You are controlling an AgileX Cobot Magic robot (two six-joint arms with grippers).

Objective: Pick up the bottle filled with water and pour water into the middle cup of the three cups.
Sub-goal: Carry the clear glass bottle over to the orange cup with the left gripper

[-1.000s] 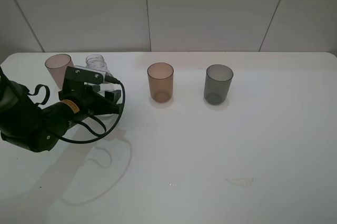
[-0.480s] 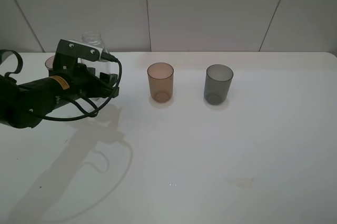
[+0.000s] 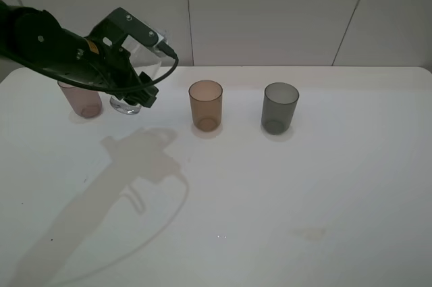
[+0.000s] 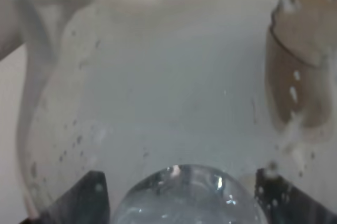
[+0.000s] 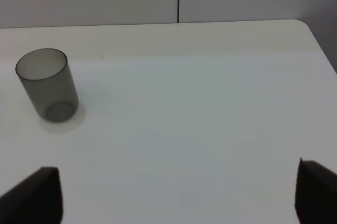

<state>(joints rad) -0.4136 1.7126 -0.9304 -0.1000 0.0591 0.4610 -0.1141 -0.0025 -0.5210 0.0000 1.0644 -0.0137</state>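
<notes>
My left gripper (image 3: 140, 90) is shut on the clear bottle (image 3: 127, 103) and holds it off the table, between the pinkish-mauve cup (image 3: 84, 101) and the amber middle cup (image 3: 205, 105). The arm hides most of the bottle. In the left wrist view the bottle (image 4: 179, 103) fills the frame between the dark fingertips (image 4: 79, 200), and the amber cup (image 4: 300, 66) shows through it. The dark grey cup (image 3: 279, 107) stands to the right and also shows in the right wrist view (image 5: 47, 84). My right gripper (image 5: 174, 192) is open and empty, and out of the exterior high view.
The white table (image 3: 283, 192) reaches back to a light panelled wall (image 3: 270, 10). The left arm's shadow (image 3: 135, 159) lies on the table in front of the cups. A faint stain (image 3: 307, 233) marks the front right.
My left arm has lifted the bottle from beside the pinkish-mauve cup, up and a little to the right. The pinkish-mauve cup now shows. The cups have not moved.
</notes>
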